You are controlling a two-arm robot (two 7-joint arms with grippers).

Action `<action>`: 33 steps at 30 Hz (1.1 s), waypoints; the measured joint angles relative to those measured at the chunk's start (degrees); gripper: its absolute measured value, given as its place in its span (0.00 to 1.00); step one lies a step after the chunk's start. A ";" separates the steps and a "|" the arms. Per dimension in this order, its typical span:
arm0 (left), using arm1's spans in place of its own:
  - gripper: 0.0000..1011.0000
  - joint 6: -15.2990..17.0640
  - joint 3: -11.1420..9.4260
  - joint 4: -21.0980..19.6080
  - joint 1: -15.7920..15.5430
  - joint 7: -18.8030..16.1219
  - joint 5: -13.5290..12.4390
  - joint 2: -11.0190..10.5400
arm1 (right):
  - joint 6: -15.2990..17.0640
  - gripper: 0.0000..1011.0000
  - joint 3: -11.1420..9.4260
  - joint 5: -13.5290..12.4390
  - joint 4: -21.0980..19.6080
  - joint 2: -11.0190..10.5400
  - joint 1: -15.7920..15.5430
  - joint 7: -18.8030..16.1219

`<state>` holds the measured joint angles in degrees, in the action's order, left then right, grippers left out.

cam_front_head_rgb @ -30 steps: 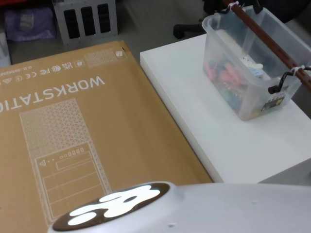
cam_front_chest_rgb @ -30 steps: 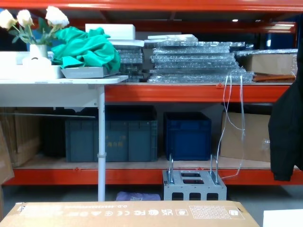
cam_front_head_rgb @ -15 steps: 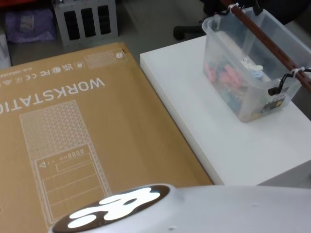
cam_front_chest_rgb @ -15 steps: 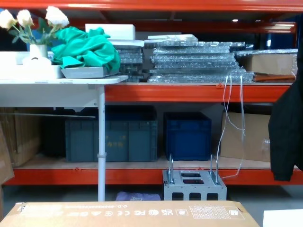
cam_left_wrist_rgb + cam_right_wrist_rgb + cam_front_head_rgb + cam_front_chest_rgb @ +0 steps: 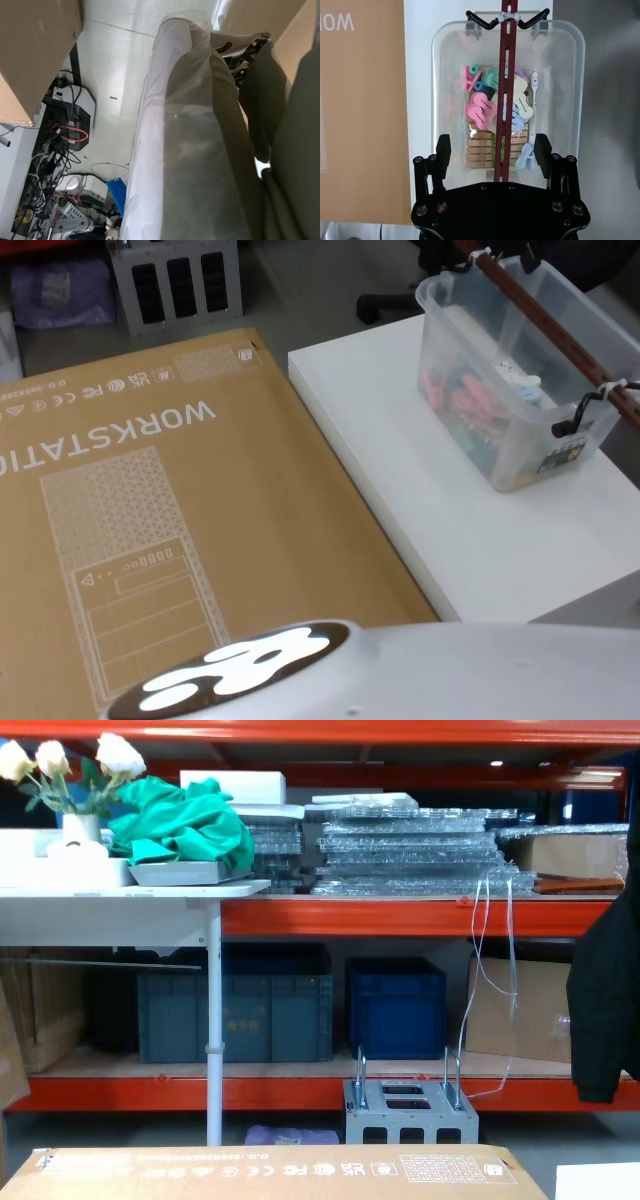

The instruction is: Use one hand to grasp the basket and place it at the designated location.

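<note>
One end of the basket (image 5: 574,90) and of its handle (image 5: 505,90) is hidden behind the body of the right gripper (image 5: 492,147), at the root of its parted fingers (image 5: 443,150). In the head view the handle runs off the edge, and the label (image 5: 566,452) on the basket is too small to read.

1 basket (image 5: 500,435), 1 cardbd box (image 5: 150,510).

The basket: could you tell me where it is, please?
In the head view, the basket sits on the white table at the robot's right, right of the cardboard box; the right gripper is open over its handle.
</note>
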<state>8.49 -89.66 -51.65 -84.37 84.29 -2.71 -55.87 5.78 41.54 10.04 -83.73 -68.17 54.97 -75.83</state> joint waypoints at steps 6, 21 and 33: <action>0.00 0.00 0.00 0.00 0.00 0.00 0.00 0.00 | -0.42 0.99 0.03 1.19 1.36 0.95 -0.31 -0.70; 0.00 0.00 0.00 0.00 0.00 0.00 0.00 0.00 | -3.26 0.99 2.01 1.95 6.76 4.04 -0.09 -3.09; 0.00 0.00 0.00 0.00 0.00 0.00 0.00 0.00 | -4.51 0.99 3.94 1.53 8.92 5.30 -0.19 -3.73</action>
<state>8.49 -89.66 -51.65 -84.37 84.29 -2.71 -55.87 1.27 45.48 11.57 -74.81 -62.87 54.78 -79.56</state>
